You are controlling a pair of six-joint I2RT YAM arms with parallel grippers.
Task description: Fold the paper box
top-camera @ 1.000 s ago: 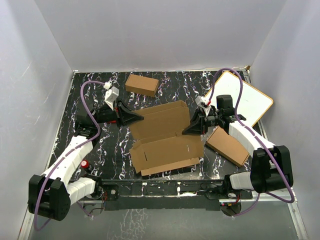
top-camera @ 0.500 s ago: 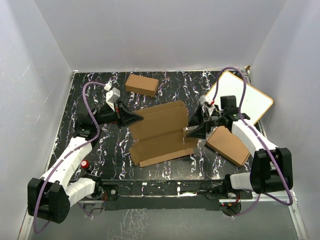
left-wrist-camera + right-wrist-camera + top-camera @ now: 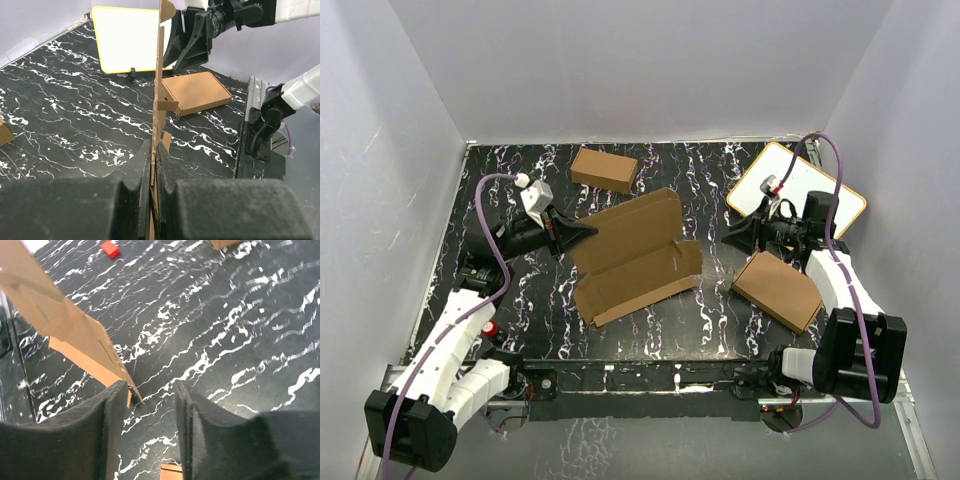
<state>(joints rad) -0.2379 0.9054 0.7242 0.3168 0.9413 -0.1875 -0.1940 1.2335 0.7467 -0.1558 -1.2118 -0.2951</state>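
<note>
Now my left gripper (image 3: pixel 585 231) pinches paper box (image 3: pixel 635 255) end nearest left worktop (image 3: pixel 510 175) edge; right gripper (image 3: pixel 730 238) open, empty, off box's right.

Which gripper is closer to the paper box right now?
Left. The left gripper is clamped on the paper box's left edge. The right gripper hangs open off the box's right end, not touching it.

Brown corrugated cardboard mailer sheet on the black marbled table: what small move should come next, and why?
Probably move the right gripper toward the free right edge of the brown corrugated cardboard mailer sheet. The left gripper is shut on its left edge, while the right gripper is open, holds nothing and sits apart from the sheet, which lies unfolded.
</note>
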